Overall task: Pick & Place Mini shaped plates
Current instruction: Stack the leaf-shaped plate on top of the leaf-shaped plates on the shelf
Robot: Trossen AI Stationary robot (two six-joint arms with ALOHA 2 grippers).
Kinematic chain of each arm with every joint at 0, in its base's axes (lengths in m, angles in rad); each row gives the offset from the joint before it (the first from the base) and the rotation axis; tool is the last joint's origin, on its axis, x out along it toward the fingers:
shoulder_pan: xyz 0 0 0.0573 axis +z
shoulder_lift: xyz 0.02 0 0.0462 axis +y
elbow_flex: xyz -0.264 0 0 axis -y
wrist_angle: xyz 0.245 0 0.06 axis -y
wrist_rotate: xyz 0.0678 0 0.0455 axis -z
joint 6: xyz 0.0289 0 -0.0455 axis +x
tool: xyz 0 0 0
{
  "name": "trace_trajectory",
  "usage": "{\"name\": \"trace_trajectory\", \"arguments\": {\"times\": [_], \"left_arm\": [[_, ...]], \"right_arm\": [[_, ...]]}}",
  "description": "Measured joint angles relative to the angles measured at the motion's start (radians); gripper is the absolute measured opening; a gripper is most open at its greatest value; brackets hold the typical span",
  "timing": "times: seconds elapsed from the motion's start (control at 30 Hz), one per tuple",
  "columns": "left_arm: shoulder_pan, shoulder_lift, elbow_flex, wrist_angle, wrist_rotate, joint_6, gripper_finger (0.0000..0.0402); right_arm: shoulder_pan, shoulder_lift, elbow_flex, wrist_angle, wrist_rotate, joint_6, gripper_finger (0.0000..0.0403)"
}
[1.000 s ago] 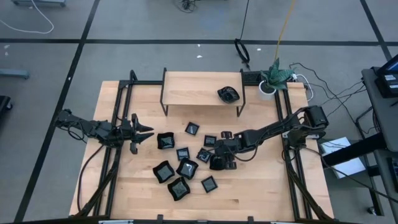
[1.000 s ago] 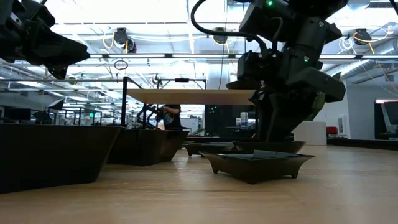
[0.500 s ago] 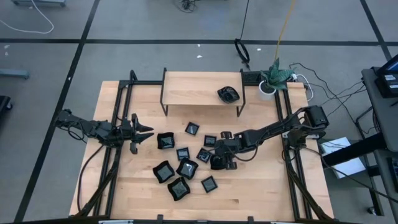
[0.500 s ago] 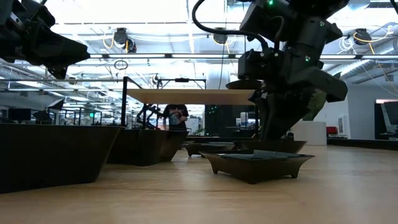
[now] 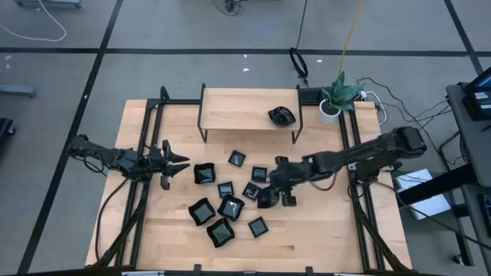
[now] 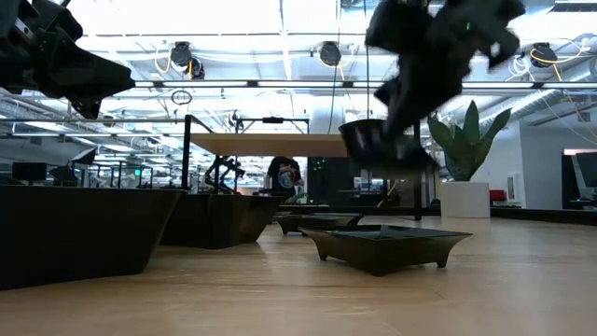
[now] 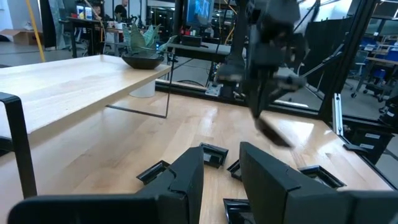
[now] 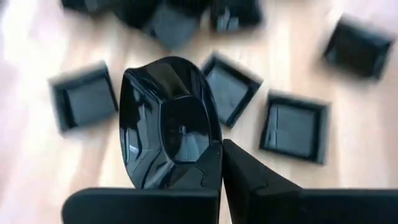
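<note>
Several glossy black mini plates (image 5: 229,205) lie flat in a cluster mid-table, square ones of two sizes. One roundish dish (image 5: 282,116) sits on the raised shelf. My right gripper (image 5: 272,196) is over the cluster's right side, shut on another roundish dish (image 8: 165,118), which also shows in the low view (image 6: 378,145). My left gripper (image 5: 176,162) hovers open at the cluster's left side, touching nothing; its fingers (image 7: 186,180) show in the left wrist view. My right gripper pinches the roundish dish by its rim (image 8: 200,157) between the two fingers, one finger on the inner face and one on the outer. The dish is lifted clear of the table and tilted, its hollow side facing the wrist camera, above the square plates (image 8: 292,127).
A raised wooden shelf (image 5: 245,110) stands at the table's far side on black legs. A potted plant (image 5: 337,93) sits at the far right corner. Black frame rails (image 5: 146,153) run along both sides. A person (image 6: 284,175) stands far behind the table.
My right gripper has risen from the table with the roundish dish in its hold, so the dish now hangs clear above the other plates. The right arm has swung up and shows blurred. The left arm has kept still.
</note>
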Motion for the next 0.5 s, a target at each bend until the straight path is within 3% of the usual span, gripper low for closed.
{"name": "trace_trajectory", "arguments": {"times": [0.27, 0.5], "left_arm": [[0.000, 0.000, 0.000, 0.000, 0.000, 0.000, 0.0106], [0.000, 0.000, 0.000, 0.000, 0.000, 0.000, 0.0106]], "right_arm": [[-0.132, -0.180, 0.057, 0.068, 0.051, 0.148, 0.0000], [-0.363, -0.214, 0.262, -0.215, 0.051, 0.061, 0.0000]]}}
